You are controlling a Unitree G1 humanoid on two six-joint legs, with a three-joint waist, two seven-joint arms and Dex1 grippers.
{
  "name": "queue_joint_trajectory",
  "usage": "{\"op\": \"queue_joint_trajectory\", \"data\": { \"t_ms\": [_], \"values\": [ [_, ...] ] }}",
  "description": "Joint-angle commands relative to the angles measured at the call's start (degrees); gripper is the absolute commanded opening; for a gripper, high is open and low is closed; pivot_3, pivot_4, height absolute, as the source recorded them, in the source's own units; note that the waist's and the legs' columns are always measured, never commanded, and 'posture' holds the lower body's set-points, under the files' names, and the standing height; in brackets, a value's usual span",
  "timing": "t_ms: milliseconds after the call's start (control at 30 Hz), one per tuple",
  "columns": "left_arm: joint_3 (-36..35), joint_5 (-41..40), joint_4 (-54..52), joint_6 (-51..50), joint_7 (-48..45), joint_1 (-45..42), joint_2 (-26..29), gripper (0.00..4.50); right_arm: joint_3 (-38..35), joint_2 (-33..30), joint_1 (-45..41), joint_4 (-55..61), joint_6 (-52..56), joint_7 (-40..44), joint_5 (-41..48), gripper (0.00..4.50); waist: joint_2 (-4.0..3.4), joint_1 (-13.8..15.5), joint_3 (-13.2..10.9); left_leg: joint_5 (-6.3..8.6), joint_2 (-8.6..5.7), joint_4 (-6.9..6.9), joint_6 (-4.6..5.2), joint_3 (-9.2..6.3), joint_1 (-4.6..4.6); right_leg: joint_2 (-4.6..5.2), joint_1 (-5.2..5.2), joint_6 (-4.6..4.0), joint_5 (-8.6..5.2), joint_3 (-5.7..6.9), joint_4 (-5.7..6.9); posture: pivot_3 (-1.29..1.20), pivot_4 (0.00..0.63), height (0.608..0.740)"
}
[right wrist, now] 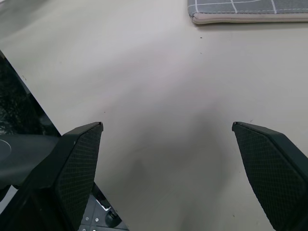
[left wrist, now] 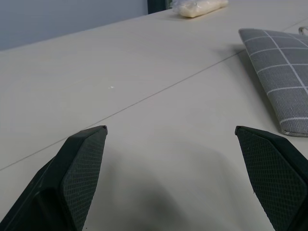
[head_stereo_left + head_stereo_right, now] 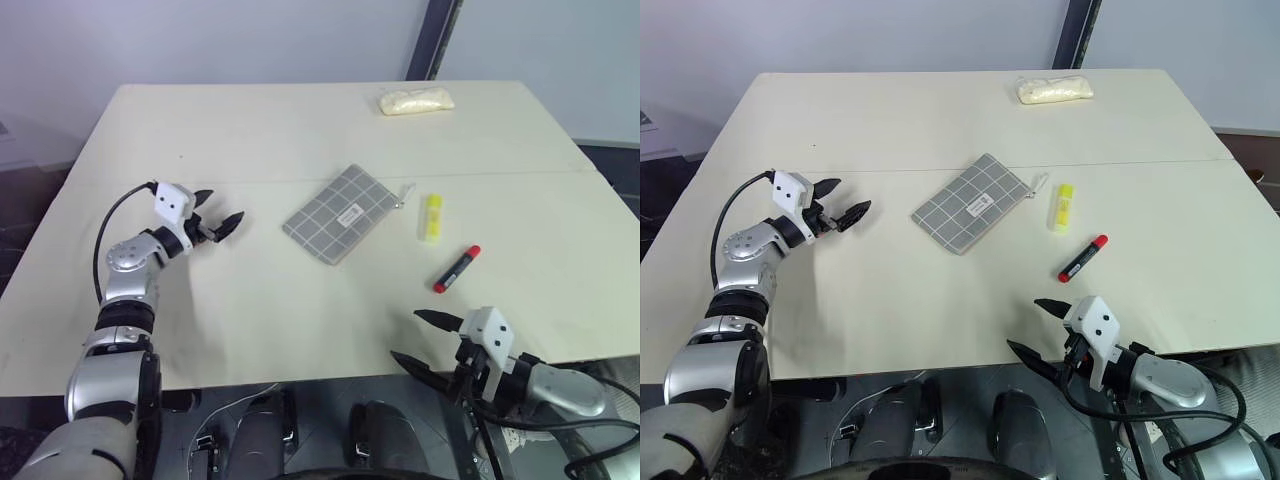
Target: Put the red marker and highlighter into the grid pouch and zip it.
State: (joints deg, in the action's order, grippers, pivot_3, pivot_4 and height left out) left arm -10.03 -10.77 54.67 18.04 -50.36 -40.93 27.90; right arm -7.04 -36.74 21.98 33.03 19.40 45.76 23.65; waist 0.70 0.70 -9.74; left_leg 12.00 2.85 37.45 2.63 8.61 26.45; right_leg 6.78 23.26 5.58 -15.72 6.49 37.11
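The grid pouch (image 3: pixel 341 213) lies flat in the middle of the table, grey with white lines and a small white label. To its right lies the yellow highlighter (image 3: pixel 431 217). The red marker (image 3: pixel 457 268), black with a red cap, lies nearer the front edge. My left gripper (image 3: pixel 218 215) hovers open over the table left of the pouch, pointing toward it, nothing between its fingers. My right gripper (image 3: pixel 418 339) stands open at the table's front edge, below the marker, empty. The pouch's edge (image 1: pixel 248 12) shows in the right wrist view.
A cream lumpy bag (image 3: pixel 416 101) rests at the far right of the table (image 3: pixel 250 120). A seam runs across the tabletop. The table's front edge (image 3: pixel 300 375) runs just before my right gripper.
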Motion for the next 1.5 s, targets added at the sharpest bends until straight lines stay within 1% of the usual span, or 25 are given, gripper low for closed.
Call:
{"op": "queue_joint_trajectory", "data": {
  "t_ms": [33,200,300,333,367,400,433,500,533,600,667,733,767,800,867,967,1067,1167,1233,1300,1367,1500],
  "values": [
    [-0.7,-0.5,-0.1,2.0,-0.3,-1.5,0.6,4.50,0.1,0.3,-0.3,0.4,-1.0,-0.2,0.2,4.47,0.00,0.0,0.0,0.00,0.00,0.00,0.00,0.00,0.00,0.00,0.00,0.00,0.00,0.00,0.00,0.00,0.150,0.740],
    [-0.2,-0.2,0.1,3.7,-1.5,-1.3,0.7,4.50,-0.2,0.9,-1.5,0.1,-0.9,-0.6,0.5,4.47,0.00,0.0,0.0,-0.01,0.00,0.00,0.01,0.00,0.00,0.00,0.00,0.00,0.00,0.00,0.00,0.00,0.150,0.740],
    [0.7,0.9,-0.3,6.9,-2.7,-0.6,1.0,4.50,-1.4,2.5,-4.0,-0.6,1.0,-2.6,2.8,4.47,0.00,0.0,0.0,0.00,0.00,0.00,0.00,0.00,0.00,-0.01,0.00,0.00,0.00,0.00,0.00,0.00,0.150,0.740],
    [1.0,1.2,-0.3,7.9,-3.1,-0.3,1.1,4.50,-1.7,2.9,-4.6,-0.8,1.7,-2.9,3.5,3.95,0.00,-0.1,0.0,0.00,0.01,0.00,0.00,0.00,0.00,0.00,0.00,0.00,0.00,0.00,0.00,0.00,0.150,0.740],
    [1.3,1.3,-0.8,8.6,-3.6,-0.1,1.0,4.50,-1.9,3.8,-6.5,-1.4,2.0,-4.1,3.9,3.70,0.00,-0.1,0.0,0.00,0.00,0.00,0.00,0.00,0.00,0.00,0.00,0.00,0.00,0.00,0.01,0.00,0.150,0.740],
    [1.3,1.2,-1.0,8.9,-3.9,0.0,0.9,4.50,-2.0,4.4,-7.7,-1.8,2.1,-4.9,4.0,3.18,0.00,-0.1,0.0,0.00,0.00,0.00,0.00,0.00,-0.01,0.00,0.00,0.00,0.00,0.00,0.01,0.00,0.150,0.740],
    [1.5,1.2,-1.3,9.5,-4.3,0.1,0.7,4.50,-1.5,5.6,-10.8,-3.6,1.5,-6.8,2.7,2.71,0.00,-0.1,0.0,0.00,0.01,0.01,0.00,0.00,-0.01,0.00,0.00,0.00,0.00,0.00,0.01,0.00,0.150,0.740],
    [3.3,2.4,-2.2,12.6,-6.0,0.7,0.3,4.50,1.0,9.0,-19.8,-9.1,-1.5,-11.6,-2.2,1.52,-0.01,-0.2,0.0,0.00,0.01,0.02,0.00,0.00,-0.01,0.00,0.01,-0.01,0.01,0.00,0.02,0.00,0.150,0.740],
    [4.2,3.0,-2.8,14.2,-6.6,1.0,-0.3,4.50,3.0,11.7,-26.5,-14.4,-3.4,-15.3,-6.1,0.94,0.00,-0.5,0.0,0.00,0.01,0.07,-0.01,0.02,0.01,0.00,0.04,-0.04,0.02,0.00,0.05,0.00,0.150,0.740],
    [5.7,3.5,-3.7,16.0,-7.4,1.3,-1.2,4.50,5.7,16.1,-36.8,-25.0,-6.4,-20.5,-11.6,0.05,-0.09,-1.4,0.0,0.00,0.05,0.13,-0.02,0.03,-0.02,-0.01,0.05,-0.13,0.07,0.00,0.08,0.00,0.150,0.740],
    [7.0,4.2,-4.3,17.7,-8.0,1.5,-1.8,4.50,7.5,19.2,-44.7,-36.3,-10.3,-24.2,-16.1,0.05,-0.08,-1.5,0.0,-0.05,0.02,0.13,-0.02,0.05,-0.01,0.00,0.08,-0.14,0.08,0.00,0.16,0.00,0.150,0.740],
    [8.8,5.2,-5.3,20.1,-8.8,2.1,-2.0,4.50,9.0,21.0,-51.8,-48.0,-14.5,-27.6,-20.3,0.05,-0.08,-1.5,0.0,-0.16,0.01,0.09,0.03,0.10,0.07,-0.02,0.04,-0.10,0.10,0.01,0.28,0.00,0.150,0.740],
    [9.3,5.3,-5.8,20.9,-9.0,2.4,-2.2,4.50,9.9,21.5,-54.8,-53.2,-16.6,-29.1,-22.3,0.05,-0.08,-1.4,0.0,-0.33,-0.01,0.07,-0.23,0.22,0.08,0.00,0.02,-0.07,0.10,0.00,0.36,0.00,0.150,0.740],
    [9.8,5.2,-6.5,21.3,-9.6,2.7,-2.3,4.50,10.1,22.3,-57.6,-58.1,-18.1,-29.7,-22.9,0.05,-0.08,-1.5,0.0,-0.33,-0.02,0.03,-0.22,0.30,0.10,0.01,0.04,-0.04,0.09,0.00,0.36,0.00,0.150,0.740],
    [11.2,6.2,-7.3,23.7,-10.4,3.3,-2.0,4.50,11.4,22.9,-62.0,-67.3,-19.9,-32.3,-25.8,0.05,-0.09,-1.4,0.0,-0.35,-0.03,-0.07,-0.21,0.50,0.10,0.03,0.11,0.00,0.07,-0.01,0.33,0.00,0.150,0.740],
    [13.6,7.3,-8.6,27.0,-12.0,4.6,-1.5,4.50,13.1,22.8,-65.7,-76.6,-22.8,-34.9,-29.5,0.05,-0.09,-1.8,0.0,-0.35,-0.02,-0.11,-0.21,0.61,0.07,0.03,0.11,0.04,0.06,-0.01,0.29,0.00,0.150,0.740],
    [15.1,7.3,-10.5,27.8,-12.9,5.5,-1.5,4.50,13.6,23.2,-67.4,-81.8,-25.4,-34.5,-30.5,0.05,-0.10,-2.0,0.0,-0.37,0.02,-0.14,-0.25,0.62,0.03,0.02,0.11,0.04,0.06,-0.01,0.32,0.00,0.150,0.740],
    [18.1,11.1,-10.6,32.8,-11.7,5.8,-1.1,4.50,14.0,24.1,-67.7,-83.7,-26.0,-34.0,-31.1,0.05,-0.12,-2.0,0.0,-0.44,0.05,-0.14,-0.36,0.57,-0.05,0.01,0.10,0.03,0.07,-0.02,0.42,0.00,0.150,0.740],
    [19.8,14.7,-9.9,35.4,-9.1,5.3,-1.3,4.50,13.4,24.7,-67.4,-83.7,-26.1,-33.6,-30.3,0.05,-0.14,-2.0,0.0,-0.46,0.07,-0.14,-0.40,0.53,-0.09,0.01,0.09,0.02,0.07,-0.02,0.47,0.00,0.150,0.740],
    [21.3,19.9,-8.5,37.0,-4.1,4.1,-1.7,4.50,13.5,24.8,-67.0,-82.9,-26.2,-33.0,-30.4,0.05,-0.19,-2.0,0.1,-0.46,0.08,-0.14,-0.40,0.51,-0.10,0.01,0.09,0.01,0.07,-0.04,0.48,0.00,0.150,0.740],
    [22.1,22.2,-7.9,37.4,-0.6,3.0,-2.8,4.50,13.7,24.8,-66.3,-81.9,-26.2,-32.4,-30.5,0.05,-0.22,-1.9,0.1,-0.46,0.08,-0.13,-0.40,0.51,-0.10,0.01,0.08,0.01,0.07,-0.04,0.49,0.00,0.150,0.740],
    [25.4,33.3,-5.4,38.5,11.0,-0.5,-2.6,4.50,13.5,24.7,-65.0,-79.6,-25.6,-31.4,-30.2,0.05,-0.22,-1.8,0.1,-0.46,0.07,-0.13,-0.39,0.52,-0.11,0.02,0.07,0.01,0.07,-0.04,0.50,0.00,0.150,0.740]
  ]
}}
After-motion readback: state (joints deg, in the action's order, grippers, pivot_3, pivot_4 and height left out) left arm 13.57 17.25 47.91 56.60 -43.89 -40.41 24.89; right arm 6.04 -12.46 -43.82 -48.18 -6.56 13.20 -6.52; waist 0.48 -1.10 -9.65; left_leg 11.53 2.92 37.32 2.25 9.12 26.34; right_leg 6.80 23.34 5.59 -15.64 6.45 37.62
